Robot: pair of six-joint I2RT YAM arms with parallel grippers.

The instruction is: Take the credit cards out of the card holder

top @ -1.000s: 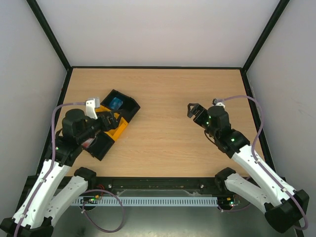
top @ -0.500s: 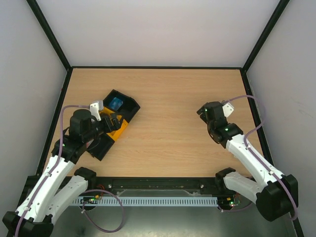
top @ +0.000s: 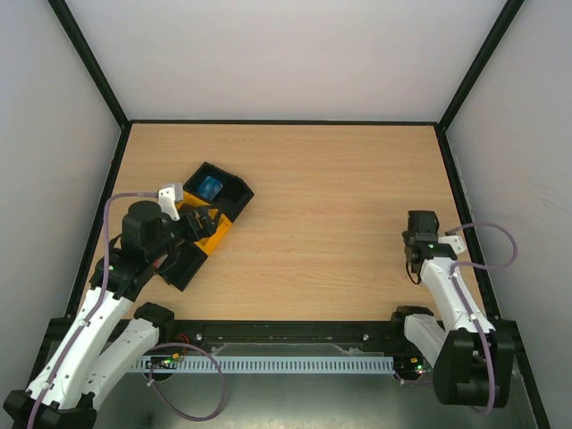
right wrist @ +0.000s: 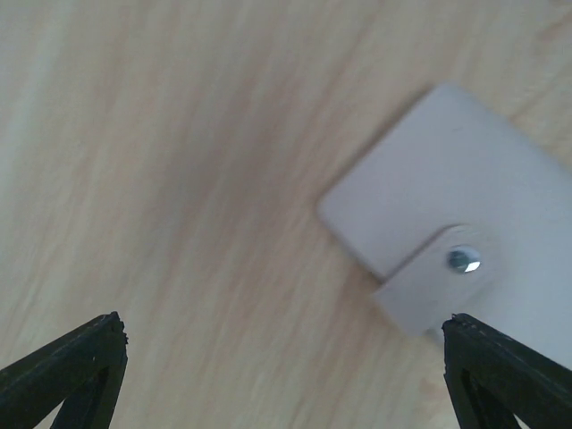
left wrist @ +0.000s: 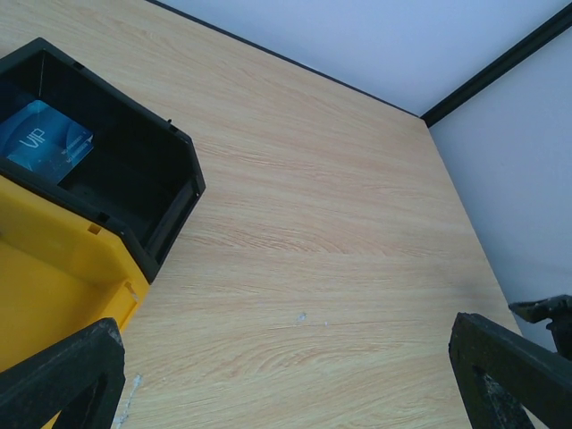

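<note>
Well apart from the black-and-yellow trays (top: 217, 234), on the opposite side of the table (top: 304, 170), the right arm has just made the only big move. A second ago it was stretched out toward mid-table. Now it has folded back and away from the trays, and the right gripper (right wrist: 284, 326) points down at a slant with its jaws spread wide and nothing between them. The left gripper (left wrist: 284, 329) has barely shifted; it hangs just over the trays, equally wide and empty. The right arm's swing brings the card holder (right wrist: 438, 170) into the right wrist view, flat on the wood just ahead of the open fingers. The top view hides it under the gripper. That probably makes this the approach to a grasp, with the unloading itself perhaps already begun: a reddish card shows partly in the front black compartment, and a blue one (left wrist: 40, 143) lies in the back black compartment. The holder's long axis seems to run diagonally, from upper left to lower right in the wrist view, though its far end leaves the frame. Its tab (right wrist: 420, 286) folds over the lower edge, nearest the fingers, and is apparently fastened by a small metal stud (right wrist: 462, 260).
</note>
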